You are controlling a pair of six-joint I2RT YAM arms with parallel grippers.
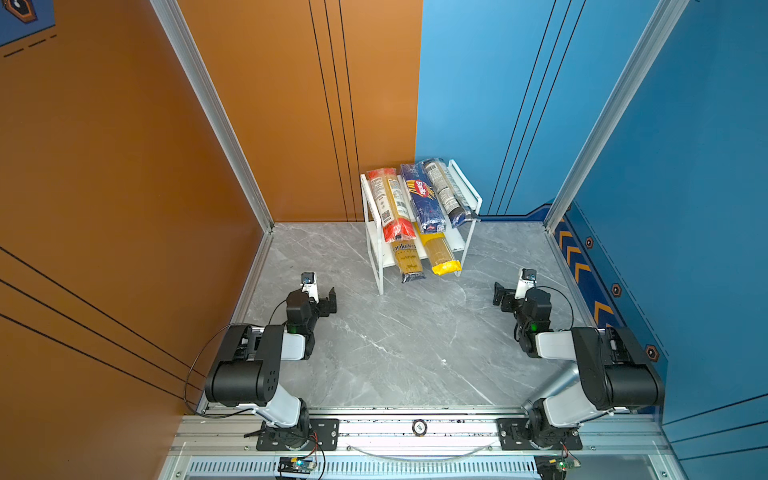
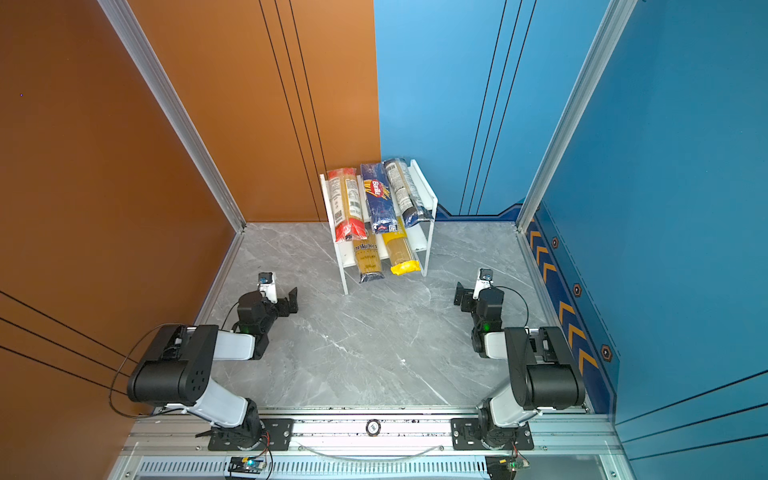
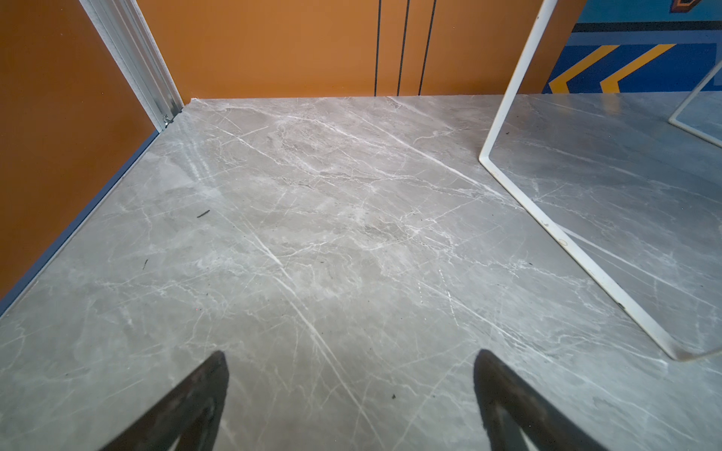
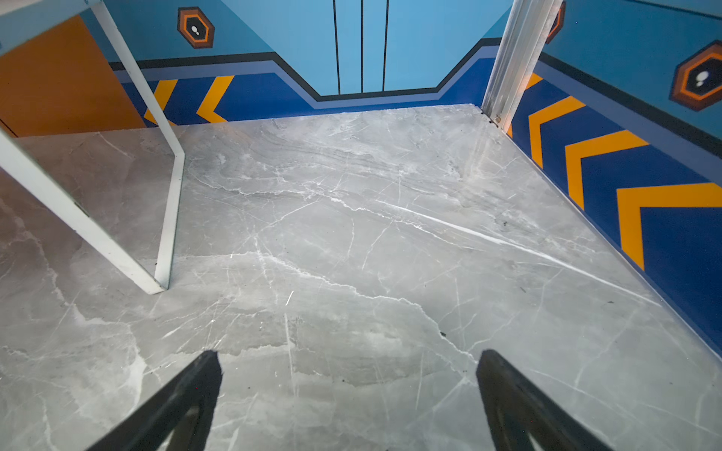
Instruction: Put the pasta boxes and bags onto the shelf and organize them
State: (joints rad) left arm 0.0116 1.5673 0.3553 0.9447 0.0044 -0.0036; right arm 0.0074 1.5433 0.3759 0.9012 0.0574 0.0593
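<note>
The white two-tier shelf (image 1: 379, 266) (image 2: 344, 272) stands at the back of the marble table in both top views. Its upper board carries the red-ended clear pack (image 1: 390, 203), the dark blue Barilla pack (image 1: 422, 197) and a clear pack with a dark-blue label (image 1: 446, 191). Below lie a blue-yellow pack (image 1: 407, 259) and a bright yellow pack (image 1: 440, 251), their ends sticking out in front. My left gripper (image 1: 326, 302) (image 3: 351, 353) and right gripper (image 1: 503, 297) (image 4: 349, 352) hover open and empty near the table's sides, well short of the shelf.
Orange wall (image 1: 124, 187) on the left, blue wall (image 1: 685, 208) on the right, with metal corner posts at the back. The shelf's thin frame leg (image 3: 547, 218) (image 4: 172, 195) shows in both wrist views. Bare grey marble (image 1: 415, 353) lies between the arms.
</note>
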